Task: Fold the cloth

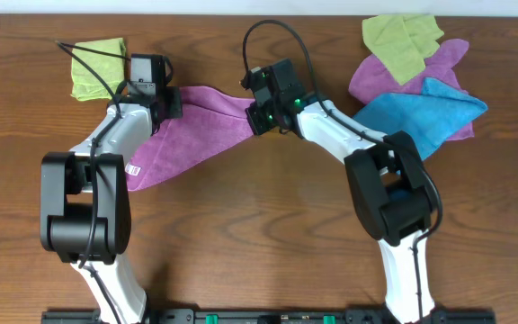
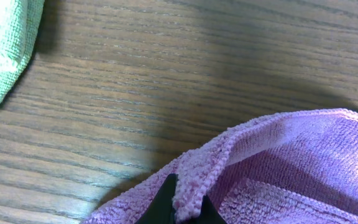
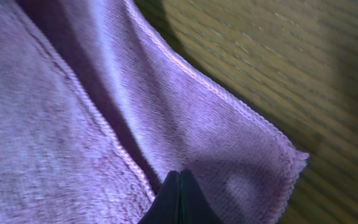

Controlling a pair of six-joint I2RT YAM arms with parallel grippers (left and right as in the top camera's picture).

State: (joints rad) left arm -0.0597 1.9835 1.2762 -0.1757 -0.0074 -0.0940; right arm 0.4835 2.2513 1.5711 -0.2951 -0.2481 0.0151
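Note:
The purple cloth (image 1: 196,126) lies stretched across the wooden table between my two grippers, with its small white tag (image 1: 135,169) at the near-left corner. My left gripper (image 1: 162,103) is shut on a raised ridge of the cloth's far-left edge; in the left wrist view the pinched fold (image 2: 191,186) sits between the black fingertips (image 2: 182,208). My right gripper (image 1: 259,115) is shut at the cloth's far-right end. In the right wrist view its tips (image 3: 179,196) are pressed together on the cloth (image 3: 73,124), just inside the corner (image 3: 294,158).
A light green cloth (image 1: 97,67) lies at the far left, and it also shows in the left wrist view (image 2: 5,50). At the far right lie another green cloth (image 1: 401,40), a second purple cloth (image 1: 403,76) and a bright blue cloth (image 1: 421,117).

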